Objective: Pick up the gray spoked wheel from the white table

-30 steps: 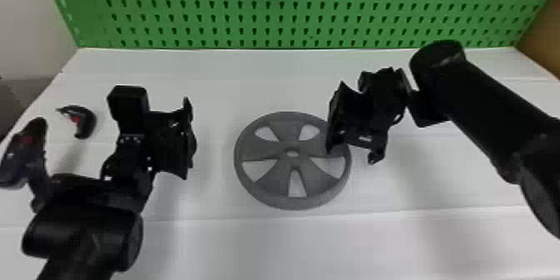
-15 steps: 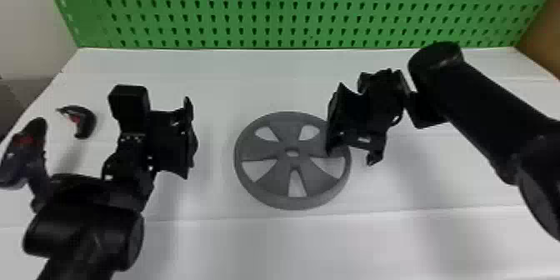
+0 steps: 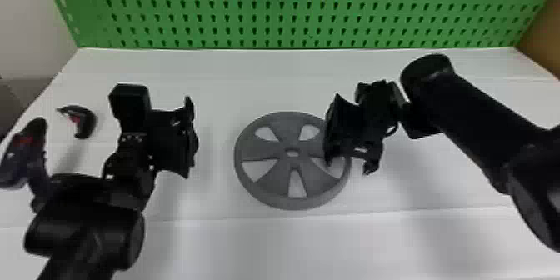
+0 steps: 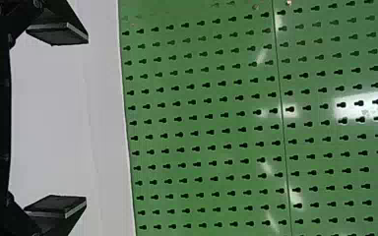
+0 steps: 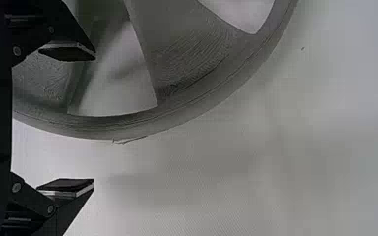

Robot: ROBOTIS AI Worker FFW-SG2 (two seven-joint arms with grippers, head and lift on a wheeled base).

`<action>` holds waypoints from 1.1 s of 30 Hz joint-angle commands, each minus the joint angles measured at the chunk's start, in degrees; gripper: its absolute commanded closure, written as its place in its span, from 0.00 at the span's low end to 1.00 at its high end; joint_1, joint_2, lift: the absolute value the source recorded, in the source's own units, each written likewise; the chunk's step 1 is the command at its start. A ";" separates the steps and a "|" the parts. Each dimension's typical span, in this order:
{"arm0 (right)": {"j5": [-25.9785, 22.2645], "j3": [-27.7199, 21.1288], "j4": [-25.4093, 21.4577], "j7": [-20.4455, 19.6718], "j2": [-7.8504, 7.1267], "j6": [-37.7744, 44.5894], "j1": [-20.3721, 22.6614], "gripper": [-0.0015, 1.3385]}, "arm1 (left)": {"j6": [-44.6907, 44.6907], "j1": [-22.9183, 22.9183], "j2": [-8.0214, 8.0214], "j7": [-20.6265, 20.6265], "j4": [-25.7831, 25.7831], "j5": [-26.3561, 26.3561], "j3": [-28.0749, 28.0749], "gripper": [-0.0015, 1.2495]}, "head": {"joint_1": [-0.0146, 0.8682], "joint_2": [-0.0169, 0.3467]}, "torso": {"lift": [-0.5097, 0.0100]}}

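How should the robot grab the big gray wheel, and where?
Probably best by the rim on the robot's right, with the right gripper from above: one finger in an opening, the other outside. The wheel lies flat, and its rim is a narrow band beside the openings, so the open fingers could likely pinch it.

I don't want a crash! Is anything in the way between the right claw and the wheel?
Nothing visible is in the way. The right claw is open over the edge of the wheel.
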 commanded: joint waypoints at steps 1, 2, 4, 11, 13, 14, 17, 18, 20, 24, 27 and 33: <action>0.02 0.42 0.34 0.00 0.13 -0.11 0.05 0.29 | 0.00 -0.02 0.03 0.06 0.00 0.16 -0.11 0.10 | 0.88 0.05 | 0.80; 0.02 0.42 0.34 0.00 0.13 -0.11 0.05 0.29 | 0.00 -0.02 0.03 0.14 0.00 0.16 -0.11 0.10 | 0.88 0.05 | 0.80; 0.02 0.50 0.34 0.00 0.13 0.07 0.05 0.29 | 0.00 -0.02 0.03 0.14 0.00 0.16 -0.11 0.10 | 0.88 0.05 | 0.80; 0.02 1.12 0.34 0.00 0.13 -0.02 -0.03 0.29 | 0.00 -0.02 0.03 0.14 0.00 0.16 -0.11 0.10 | 0.88 0.05 | 0.80; 0.02 1.29 0.34 0.00 0.13 -0.02 -0.03 0.29 | 0.00 -0.02 0.03 0.14 0.00 0.16 -0.11 0.10 | 0.88 0.05 | 0.80; -0.42 1.12 0.43 0.00 0.13 -0.02 -0.03 0.29 | 0.00 -0.02 0.03 0.14 0.00 0.16 -0.20 0.10 | 0.88 0.05 | 0.80; -2.26 0.42 1.40 0.00 -0.05 -0.20 0.14 0.30 | 0.00 -0.10 -0.06 0.14 0.00 0.16 -0.20 0.10 | 0.88 0.05 | 0.80; -2.09 0.50 1.40 0.00 -0.05 -0.20 0.05 0.30 | 0.00 -0.10 0.03 0.14 0.00 0.16 -0.20 0.10 | 0.88 0.05 | 0.80; -1.56 0.59 1.40 0.00 -0.05 -0.20 0.05 0.30 | 0.00 -0.10 0.03 0.14 0.00 0.16 -0.20 0.10 | 0.88 0.05 | 0.80; -1.21 0.50 1.31 0.00 -0.05 -0.20 -0.03 0.30 | 0.00 -0.10 0.03 0.14 0.00 0.16 -0.20 0.10 | 0.88 0.05 | 0.80; -0.86 0.59 1.31 0.00 0.04 -0.20 -0.12 0.30 | 0.00 -0.10 0.03 0.14 0.00 0.16 -0.29 0.10 | 0.88 0.05 | 0.80; -0.68 0.85 0.96 0.00 0.04 -0.55 -0.21 0.50 | 0.00 -0.10 0.03 0.23 0.00 0.16 -0.29 0.10 | 0.88 0.05 | 0.80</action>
